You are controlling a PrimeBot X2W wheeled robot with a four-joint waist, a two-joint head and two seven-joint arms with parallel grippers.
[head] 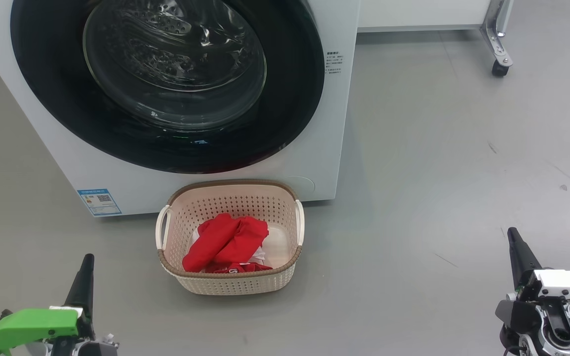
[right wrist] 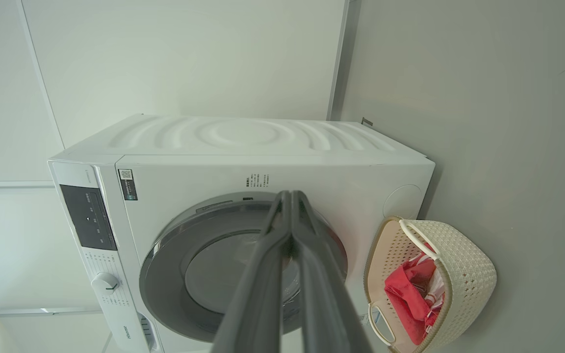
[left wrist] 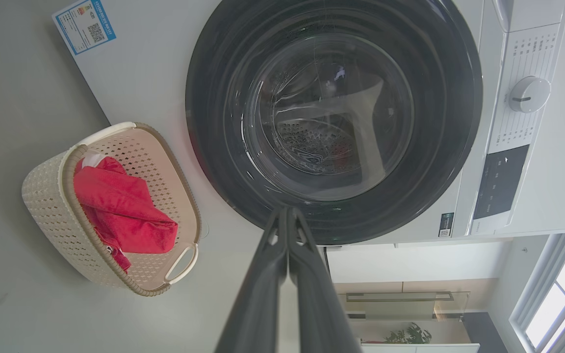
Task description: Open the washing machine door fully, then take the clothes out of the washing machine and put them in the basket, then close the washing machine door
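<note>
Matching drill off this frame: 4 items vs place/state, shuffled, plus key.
1. washing machine door
2. clothes
3. basket
4. left gripper

A. fingers together, holding nothing
B. on the floor, in front of the washing machine
C. closed against the machine's front
D. heaped inside the cream container

Pairs: 1-C, 2-D, 3-B, 4-A

grey floor (head: 438,173), washing machine (head: 314,163), basket (head: 235,284)

Open floor (head: 438,198) right of the basket (head: 230,284) — washing machine (head: 324,148) close behind
</note>
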